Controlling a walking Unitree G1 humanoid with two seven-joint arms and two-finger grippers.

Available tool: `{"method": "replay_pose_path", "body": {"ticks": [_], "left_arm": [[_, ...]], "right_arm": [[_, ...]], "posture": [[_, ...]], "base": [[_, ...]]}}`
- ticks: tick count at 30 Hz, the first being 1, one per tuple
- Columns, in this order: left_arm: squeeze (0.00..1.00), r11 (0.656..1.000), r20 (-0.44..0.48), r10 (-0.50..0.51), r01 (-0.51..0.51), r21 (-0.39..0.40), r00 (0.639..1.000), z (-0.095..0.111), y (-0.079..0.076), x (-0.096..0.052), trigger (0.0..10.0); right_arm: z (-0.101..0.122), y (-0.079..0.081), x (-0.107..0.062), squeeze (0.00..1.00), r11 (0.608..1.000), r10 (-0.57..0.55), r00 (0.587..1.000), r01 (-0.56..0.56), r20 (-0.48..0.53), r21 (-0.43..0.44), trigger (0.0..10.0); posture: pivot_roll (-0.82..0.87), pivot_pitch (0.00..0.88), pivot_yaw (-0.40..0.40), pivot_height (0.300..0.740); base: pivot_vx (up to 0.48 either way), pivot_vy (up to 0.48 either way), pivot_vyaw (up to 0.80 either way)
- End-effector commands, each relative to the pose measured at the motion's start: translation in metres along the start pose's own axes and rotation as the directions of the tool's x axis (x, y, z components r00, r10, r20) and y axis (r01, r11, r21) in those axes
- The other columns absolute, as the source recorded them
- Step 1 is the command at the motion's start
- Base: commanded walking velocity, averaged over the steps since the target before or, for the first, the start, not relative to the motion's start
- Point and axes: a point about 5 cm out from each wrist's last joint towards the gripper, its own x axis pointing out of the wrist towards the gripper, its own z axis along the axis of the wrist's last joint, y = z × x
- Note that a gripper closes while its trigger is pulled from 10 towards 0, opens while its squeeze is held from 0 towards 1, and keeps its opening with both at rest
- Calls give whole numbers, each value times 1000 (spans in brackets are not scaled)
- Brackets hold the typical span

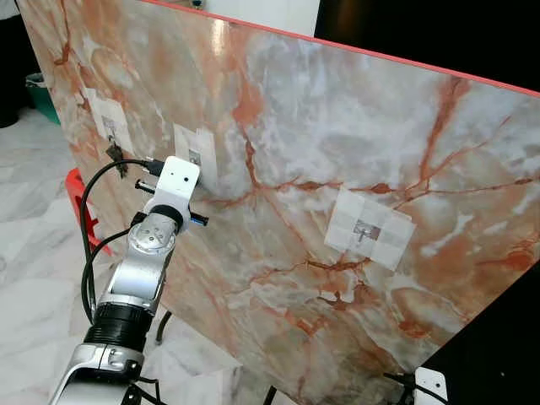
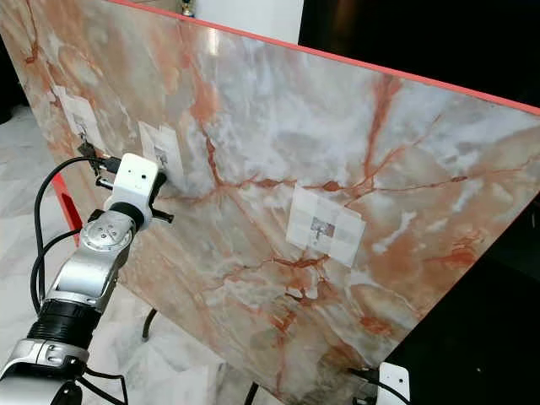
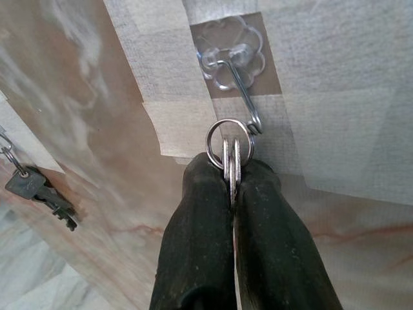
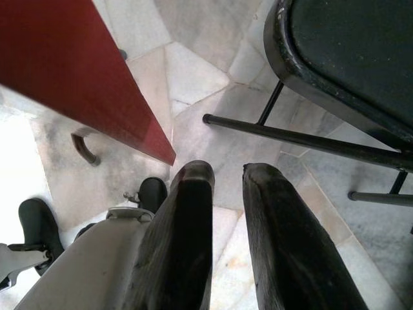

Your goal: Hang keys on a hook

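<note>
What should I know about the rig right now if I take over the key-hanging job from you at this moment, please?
Left gripper: shut on the keys, held up at the marble board. The key ring sits at the tip of the wire hook; whether it is fully threaded on, I cannot tell.
Right gripper: open, hanging idle above the floor.
Another set of keys hangs on the neighbouring hook. The third hook has nothing on it.
Left to do: confirm the ring is seated, release, withdraw.
</note>
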Motion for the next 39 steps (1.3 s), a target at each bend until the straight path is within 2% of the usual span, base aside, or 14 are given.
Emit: {"method": "replay_pose_path", "body": {"ticks": [1, 9, 14, 17, 19, 21, 25, 28, 39], "left_arm": [[0, 999, -22, -20, 20, 29, 1000, -2, -6, -1, 10000], [0, 997, -18, 29, -28, 67, 999, -3, -6, -5, 10000], [0, 989, 6, 109, -109, 101, 994, -2, -1, -9, 10000], [0, 970, 34, 203, -206, 131, 979, -1, 5, -12, 10000], [0, 963, 56, 219, -225, 150, 974, 1, 5, -13, 10000], [0, 969, 76, 209, -217, 118, 975, 5, 1, -14, 10000], [0, 976, 92, 180, -189, 110, 979, 7, -4, -15, 10000], [0, 966, 112, 178, -195, 170, 978, 8, -4, -17, 10000], [0, 964, 90, 159, -175, 201, 983, 6, -7, -14, 10000]], "right_arm": [[12, -1, 0, 0, 1000, -4, 999, 4, 40, -3, 10000], [12, -1, 0, 0, 1000, -1, 999, 2, 41, -9, 10000], [13, -1, 0, 0, 1000, 0, 999, 1, 41, -15, 10000], [13, -2, 0, 0, 1000, 1, 999, 0, 40, -19, 10000], [13, -2, 0, 0, 1000, 1, 999, 0, 40, -20, 10000], [13, -2, 0, 0, 1000, 2, 999, -1, 40, -22, 10000], [13, -2, 0, 0, 1000, 1, 999, 0, 41, -22, 10000], [13, -2, 0, 0, 1000, 1, 999, 0, 41, -24, 10000], [13, 0, 0, 0, 1000, 3, 999, -3, 40, -21, 10000]], "posture": [[85, 0, -109, 740], [85, 0, -111, 740], [87, 0, -113, 740], [89, 0, -115, 740], [89, 0, -115, 740], [89, 0, -115, 740], [86, 0, -115, 740], [89, 0, -115, 740], [87, 0, -110, 740]], "base": [[0, 0, 0], [0, 0, 0], [0, 0, 0], [0, 0, 0], [0, 0, 0], [0, 0, 0], [0, 0, 0], [0, 0, 0], [0, 0, 0]]}}
